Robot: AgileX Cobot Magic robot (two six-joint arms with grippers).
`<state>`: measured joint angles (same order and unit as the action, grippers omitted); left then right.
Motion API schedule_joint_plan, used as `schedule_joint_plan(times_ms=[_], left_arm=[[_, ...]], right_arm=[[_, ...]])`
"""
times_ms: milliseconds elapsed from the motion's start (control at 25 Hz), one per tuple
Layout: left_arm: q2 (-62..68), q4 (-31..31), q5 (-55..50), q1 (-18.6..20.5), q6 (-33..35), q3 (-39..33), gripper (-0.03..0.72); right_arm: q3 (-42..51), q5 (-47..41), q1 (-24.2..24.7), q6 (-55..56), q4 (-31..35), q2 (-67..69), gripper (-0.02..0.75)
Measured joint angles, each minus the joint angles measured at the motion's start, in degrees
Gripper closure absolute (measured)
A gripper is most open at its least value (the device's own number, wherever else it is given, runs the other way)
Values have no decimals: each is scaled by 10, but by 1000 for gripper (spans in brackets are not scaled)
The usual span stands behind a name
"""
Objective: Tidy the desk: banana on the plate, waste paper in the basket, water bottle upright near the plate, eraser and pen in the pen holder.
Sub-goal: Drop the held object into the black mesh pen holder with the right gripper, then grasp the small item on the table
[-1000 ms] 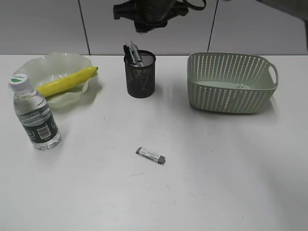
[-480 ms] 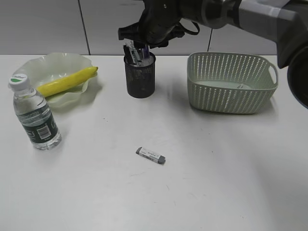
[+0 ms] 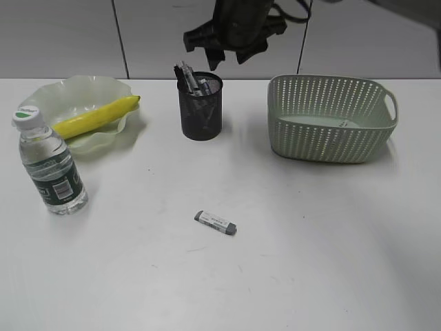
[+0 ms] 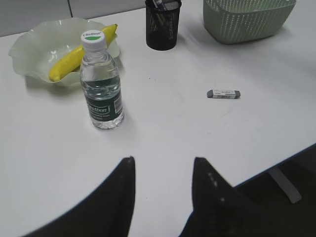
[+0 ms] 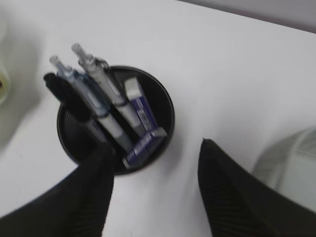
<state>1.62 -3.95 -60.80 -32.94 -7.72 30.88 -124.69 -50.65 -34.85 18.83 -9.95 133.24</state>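
Right wrist view shows erasers (image 5: 140, 111) and pens (image 5: 94, 96) inside holder (image 5: 163, 103); right gripper (image 5: 157, 190) spread, empty. Left gripper (image 4: 163, 190) spread, empty over white desk (image 3: 310, 241); grey wall behind.

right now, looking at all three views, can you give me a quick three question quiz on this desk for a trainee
1. True or false: the banana lies on the plate.
2. Multiple choice: where is the small grey eraser? A) in the basket B) on the open desk in front of the pen holder C) beside the water bottle, touching it
3. Short answer: how do the jaws of the right gripper stand, and what is between them?

Key
1. True.
2. B.
3. Open, above the pen holder, which holds pens and blue-and-white erasers; nothing is gripped.
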Motion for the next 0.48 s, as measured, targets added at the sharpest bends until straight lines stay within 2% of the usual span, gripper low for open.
schedule_joint_plan(times_ms=[120, 240, 360, 480], left_arm=[[0, 0, 0, 0, 0, 0, 398], [0, 0, 0, 0, 0, 0, 398], [0, 0, 1, 0, 0, 0, 398], [0, 0, 1, 0, 0, 0, 398]], right_arm=[[-5, -86, 1, -72, 33, -49, 313], [-5, -164, -1, -98, 31, -98, 326], [16, -183, -2, -107, 18, -156, 335], [77, -184, -2, -121, 15, -235, 350]])
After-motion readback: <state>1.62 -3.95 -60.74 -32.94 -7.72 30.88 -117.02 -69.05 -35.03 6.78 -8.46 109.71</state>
